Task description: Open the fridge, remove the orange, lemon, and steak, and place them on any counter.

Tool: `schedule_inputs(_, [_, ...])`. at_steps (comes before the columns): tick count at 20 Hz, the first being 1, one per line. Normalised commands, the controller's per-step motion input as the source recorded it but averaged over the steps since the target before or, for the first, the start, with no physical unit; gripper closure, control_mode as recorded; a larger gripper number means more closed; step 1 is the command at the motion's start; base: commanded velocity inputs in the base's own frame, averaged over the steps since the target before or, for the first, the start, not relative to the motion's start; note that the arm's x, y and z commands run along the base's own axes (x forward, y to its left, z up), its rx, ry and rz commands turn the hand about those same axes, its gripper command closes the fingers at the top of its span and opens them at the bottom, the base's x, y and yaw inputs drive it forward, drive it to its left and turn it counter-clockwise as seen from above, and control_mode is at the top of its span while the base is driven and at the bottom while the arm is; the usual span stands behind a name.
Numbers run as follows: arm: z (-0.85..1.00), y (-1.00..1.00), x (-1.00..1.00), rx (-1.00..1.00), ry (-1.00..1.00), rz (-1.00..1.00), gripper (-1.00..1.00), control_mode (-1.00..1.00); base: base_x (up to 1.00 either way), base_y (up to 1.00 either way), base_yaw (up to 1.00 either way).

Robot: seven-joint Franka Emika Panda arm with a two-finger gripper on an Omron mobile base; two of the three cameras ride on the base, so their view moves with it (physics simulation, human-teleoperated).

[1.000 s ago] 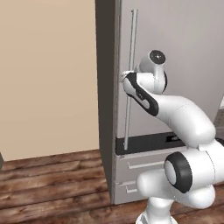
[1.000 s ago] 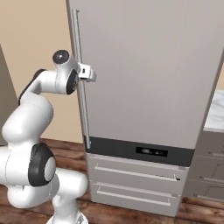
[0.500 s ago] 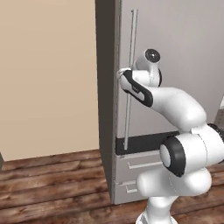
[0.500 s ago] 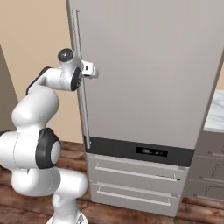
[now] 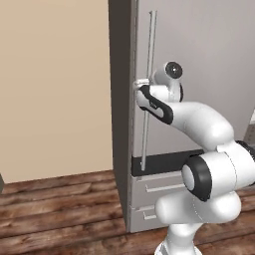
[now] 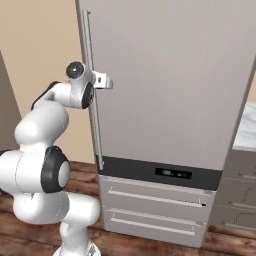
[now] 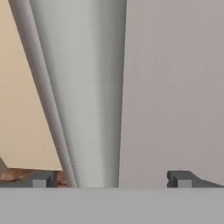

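Reaching up to the fridge (image 6: 165, 85), the white arm has its gripper (image 6: 107, 81) at the long vertical bar handle (image 6: 93, 100), about halfway up the closed door. Its fingers (image 7: 39, 179) stand spread wide, one on each side of the handle (image 7: 83, 96), not clamped on it; whether either tip touches the bar is hard to tell. Below the door run a dark display strip (image 6: 165, 172) and two drawers (image 6: 155, 197). A sliver of white counter (image 6: 246, 131) shows at the fridge's right side.
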Motion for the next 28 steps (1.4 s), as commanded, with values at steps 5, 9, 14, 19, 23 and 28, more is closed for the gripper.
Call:
schedule_inputs(5, [0.00,0.00,0.24,0.00,-0.24,0.00,-1.00,-1.00,0.00,0.00,0.00])
schedule_inputs(9, [-0.04,0.00,0.50,0.00,-0.03,0.00,-1.00,-1.00,0.00,0.00,0.00])
schedule_inputs(14, [0.00,0.00,0.36,0.00,0.12,0.00,1.00,-1.00,0.00,0.00,0.00])
schedule_inputs(19, [0.00,0.00,0.12,0.00,0.07,0.00,1.00,-1.00,0.00,0.00,0.00])
schedule_inputs(23, [0.00,0.00,0.00,0.00,0.00,0.00,1.00,-1.00,0.00,0.00,0.00])
schedule_inputs(28, [-0.02,0.00,-0.07,0.01,0.00,0.00,1.00,-1.00,0.00,0.00,0.00])
